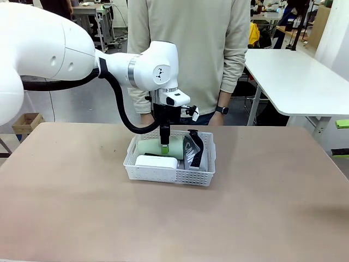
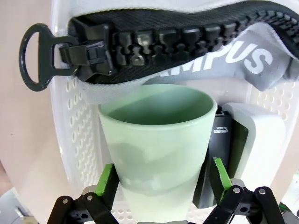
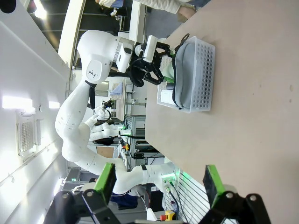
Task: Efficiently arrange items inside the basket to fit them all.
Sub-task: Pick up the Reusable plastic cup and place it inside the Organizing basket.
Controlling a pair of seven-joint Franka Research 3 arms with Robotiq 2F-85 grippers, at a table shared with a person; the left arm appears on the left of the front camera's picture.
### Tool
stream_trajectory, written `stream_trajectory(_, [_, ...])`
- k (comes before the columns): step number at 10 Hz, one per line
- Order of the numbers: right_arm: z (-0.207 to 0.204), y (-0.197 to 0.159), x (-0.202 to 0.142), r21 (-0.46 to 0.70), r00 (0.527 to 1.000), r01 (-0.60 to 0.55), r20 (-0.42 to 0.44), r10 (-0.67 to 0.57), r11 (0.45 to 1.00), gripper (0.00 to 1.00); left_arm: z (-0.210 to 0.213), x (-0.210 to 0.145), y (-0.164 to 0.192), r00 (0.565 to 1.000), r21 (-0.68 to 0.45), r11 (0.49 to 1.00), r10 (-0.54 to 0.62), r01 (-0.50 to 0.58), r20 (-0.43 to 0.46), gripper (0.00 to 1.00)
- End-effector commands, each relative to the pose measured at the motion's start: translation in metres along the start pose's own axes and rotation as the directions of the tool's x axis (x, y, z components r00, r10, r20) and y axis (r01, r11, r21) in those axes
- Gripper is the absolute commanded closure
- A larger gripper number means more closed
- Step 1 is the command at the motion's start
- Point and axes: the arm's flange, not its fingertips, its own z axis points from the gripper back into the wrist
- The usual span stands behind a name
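The white perforated basket (image 1: 165, 174) sits mid-table. In it the pale green cup (image 1: 150, 147) lies on its side at the far left, and the white box (image 1: 156, 162) lies in front of it. The grey pouch (image 1: 194, 154) stands on edge on the right. My left gripper (image 1: 164, 146) hangs over the cup. In the left wrist view its open fingers straddle the cup (image 2: 159, 140), with a gap at the right pad (image 2: 219, 171). The black stapler (image 2: 224, 140) is wedged between cup and white box (image 2: 264, 140). The pouch (image 2: 243, 58) lies beyond. My right gripper (image 3: 159, 186) is open and holds nothing, far from the basket (image 3: 203, 70).
A person (image 1: 188, 49) in a beige top stands at the far edge right behind the basket, with a watch (image 1: 222, 109) on one wrist. A white table (image 1: 297, 76) stands at the back right. Bare brown tabletop (image 1: 174, 224) surrounds the basket.
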Motion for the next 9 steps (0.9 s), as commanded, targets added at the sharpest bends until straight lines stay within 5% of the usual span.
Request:
stream_trajectory(1, [0.001,0.005,0.001,0.017,1.0,0.016,0.006,-0.016,1.0,0.0,0.013,-0.014,-0.015,0.998,-0.086,0.995,-0.039,0.042,0.041,0.0])
stream_trajectory(3, [0.001,0.005,0.001,0.017,1.0,0.016,0.006,-0.016,1.0,0.0,0.048,-0.039,-0.032,0.981,-0.107,0.991,-0.056,0.077,0.188,0.0])
stream_trajectory(5, [0.001,0.005,0.001,0.017,1.0,0.016,0.006,-0.016,1.0,0.0,0.089,-0.086,-0.041,0.89,-0.104,0.994,0.014,0.038,0.455,0.0])
stream_trajectory(7, [0.001,0.005,0.001,0.017,1.0,0.016,0.006,-0.016,1.0,0.0,0.121,-0.166,-0.057,0.694,-0.157,0.986,0.148,-0.052,0.704,0.0])
stream_trajectory(9, [0.001,0.005,0.001,0.017,1.0,0.016,0.006,-0.016,1.0,0.0,0.133,-0.258,-0.086,0.441,-0.242,0.961,0.277,-0.135,0.854,0.0])
